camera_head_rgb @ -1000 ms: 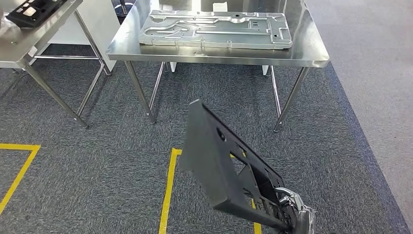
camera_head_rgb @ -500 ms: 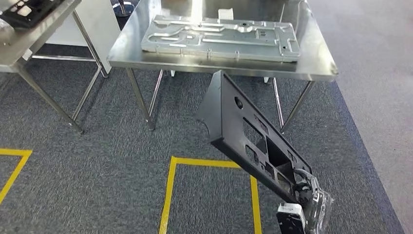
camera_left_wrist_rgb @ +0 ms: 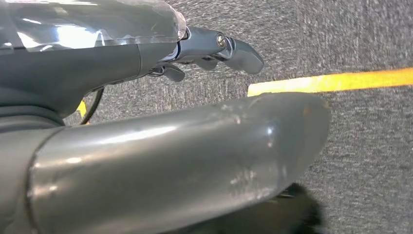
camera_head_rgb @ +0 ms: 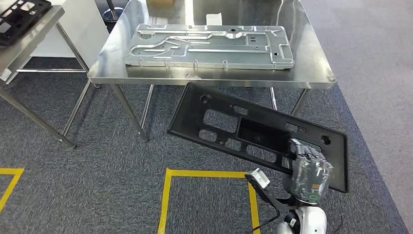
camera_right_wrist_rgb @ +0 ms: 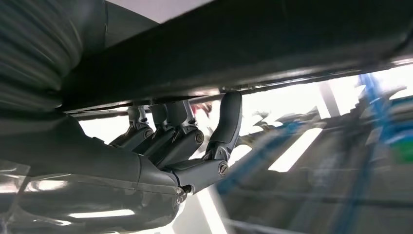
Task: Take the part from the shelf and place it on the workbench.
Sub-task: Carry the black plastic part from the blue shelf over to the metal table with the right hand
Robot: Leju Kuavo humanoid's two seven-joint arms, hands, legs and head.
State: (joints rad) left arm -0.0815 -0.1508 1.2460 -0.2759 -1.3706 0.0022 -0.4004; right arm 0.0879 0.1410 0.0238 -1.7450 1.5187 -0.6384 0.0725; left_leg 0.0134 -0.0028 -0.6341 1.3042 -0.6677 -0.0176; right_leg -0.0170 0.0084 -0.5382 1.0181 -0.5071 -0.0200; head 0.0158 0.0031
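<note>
Holding black part [camera_head_rgb: 253,134] | right hand [camera_head_rgb: 308,168] | now flatter, nearer workbench [camera_head_rgb: 311,53]

The black panel [camera_head_rgb: 253,136] has swung round — a second ago it stood edge-on and steep at the lower centre of the frame, now its broad perforated face lies nearly flat, spanning centre to lower right. The right hand [camera_head_rgb: 308,168] gripping it has risen into fuller sight. The whole picture has shifted too — the steel workbench [camera_head_rgb: 311,58] sits lower and closer.
</note>
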